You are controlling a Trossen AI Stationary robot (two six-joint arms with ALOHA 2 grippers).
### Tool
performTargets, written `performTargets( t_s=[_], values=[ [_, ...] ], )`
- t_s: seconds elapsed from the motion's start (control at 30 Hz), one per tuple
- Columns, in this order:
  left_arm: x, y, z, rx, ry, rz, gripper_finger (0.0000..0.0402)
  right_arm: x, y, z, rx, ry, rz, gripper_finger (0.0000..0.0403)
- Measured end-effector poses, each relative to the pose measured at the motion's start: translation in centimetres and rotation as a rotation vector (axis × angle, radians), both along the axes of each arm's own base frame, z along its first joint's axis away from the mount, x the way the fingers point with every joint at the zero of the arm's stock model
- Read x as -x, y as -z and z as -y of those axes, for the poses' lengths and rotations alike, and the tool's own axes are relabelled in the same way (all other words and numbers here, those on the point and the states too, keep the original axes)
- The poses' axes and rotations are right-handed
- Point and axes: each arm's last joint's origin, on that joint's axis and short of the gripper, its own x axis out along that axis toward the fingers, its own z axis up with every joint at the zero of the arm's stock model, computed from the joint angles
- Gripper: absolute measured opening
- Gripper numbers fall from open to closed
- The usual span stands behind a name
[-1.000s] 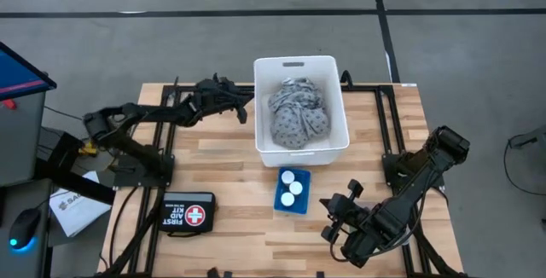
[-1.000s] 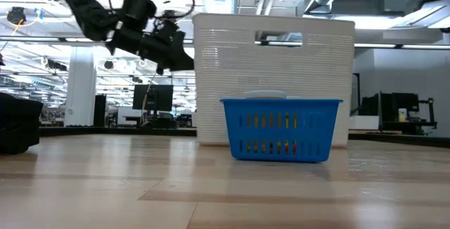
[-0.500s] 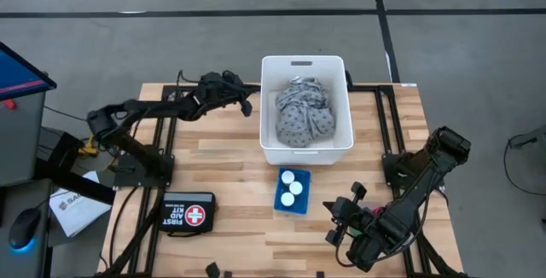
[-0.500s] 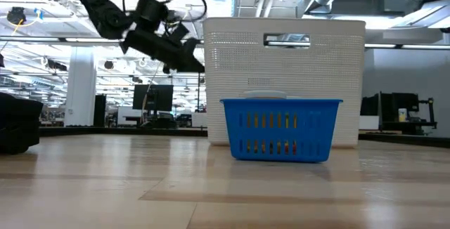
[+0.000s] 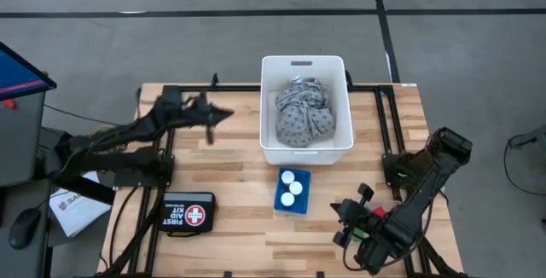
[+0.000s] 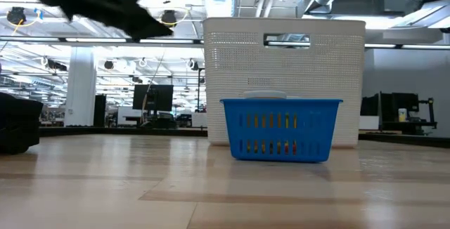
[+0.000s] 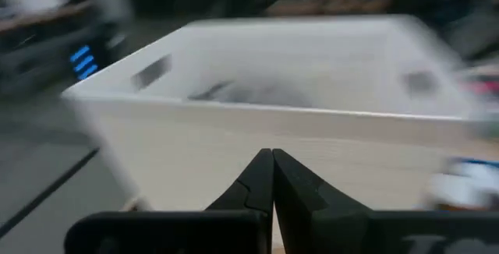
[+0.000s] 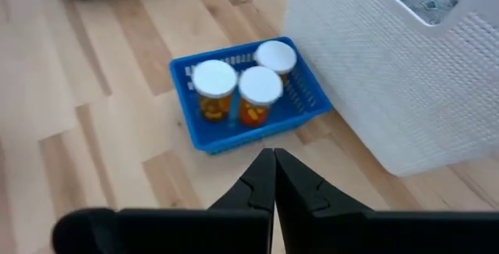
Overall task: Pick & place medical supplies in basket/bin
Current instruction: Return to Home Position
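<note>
Item 1: grey patterned cloth point(image 5: 304, 114). It is lying crumpled inside the white bin point(image 5: 267, 107), filling most of its floor; the fabric is showing a small dark repeat print on pale grey. The bin is standing at the far middle of the wooden desk point(image 5: 230, 159), its walls finely perforated, with a handle slot in the end wall.

Item 2: three pill bottles point(image 8: 214, 86). They are standing upright and packed together in the small blue basket point(image 5: 280, 203), orange bodies under round white caps. The basket is sitting just in front of the white bin, nearer the desk's front edge.

Item 3: left end effector point(image 7: 272, 174). It is hovering above the desk to the left of the white bin, apart from it, with its fingers pressed together and holding nothing.

Item 4: right end effector point(image 8: 274, 172). It is hanging over the front right of the desk, pointing toward the blue basket, fingers likewise closed on nothing.

Item 5: black first aid kit point(image 5: 188, 214). It is lying at the front left of the desk.
</note>
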Motion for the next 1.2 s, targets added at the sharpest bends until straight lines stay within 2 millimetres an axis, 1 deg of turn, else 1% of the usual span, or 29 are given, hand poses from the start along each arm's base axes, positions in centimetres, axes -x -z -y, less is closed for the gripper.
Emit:
performTargets(
  t_s=[0.1, 0.2, 0.3, 0.4, 0.47, 0.57, 0.67, 0.8, 0.9, 1.0, 1.1, 1.2],
  values=[
    [2.3, 2.0, 2.0, -0.007, 0.205, 0.103, 0.0, 0.2, 0.0, -0.5, -0.004, -0.025, 0.02, 0.0],
    [3.6, 4.1, 3.3, 0.001, 0.365, 0.205, 0.0, 0.3, -0.1, -0.6, -0.001, -0.032, 0.022, 0.0],
    [4.2, 5.7, 3.6, 0.011, 0.346, 0.269, 0.0, 0.2, -0.1, -0.6, -0.001, -0.033, 0.026, 0.0],
    [4.6, 7.6, 3.9, 0.033, 0.319, 0.254, 0.0, -0.1, -0.1, -0.5, 0.01, -0.038, 0.039, 0.0],
    [5.0, 8.3, 4.4, 0.032, 0.333, 0.275, 0.0, -0.4, -0.1, -0.5, 0.011, -0.044, 0.047, 0.0],
    [4.9, 8.5, 4.9, 0.059, 0.354, 0.259, 0.0, -0.5, -0.2, -0.6, 0.012, -0.051, 0.057, 0.0],
    [4.6, 8.7, 5.6, 0.062, 0.331, 0.239, 0.0, -0.5, -0.2, -0.6, 0.013, -0.052, 0.062, 0.0],
    [4.2, 8.9, 7.0, 0.028, 0.352, 0.213, 0.0, -0.6, -0.2, -0.7, 0.013, -0.052, 0.074, 0.0],
    [4.0, 9.3, 7.8, -0.001, 0.318, 0.174, 0.0, -0.7, -0.3, -0.8, 0.008, -0.055, 0.083, 0.0],
    [4.0, 9.9, 8.1, 0.012, 0.322, 0.111, 0.0, -0.7, -0.3, -0.8, 0.002, -0.054, 0.089, 0.0],
    [4.3, 9.8, 8.2, 0.012, 0.322, 0.116, 0.0, -0.8, -0.3, -0.9, -0.007, -0.054, 0.096, 0.0],
    [4.9, 9.2, 8.3, 0.013, 0.357, 0.164, 0.0, -0.8, -0.3, -1.0, -0.014, -0.053, 0.102, 0.0]
  ],
)
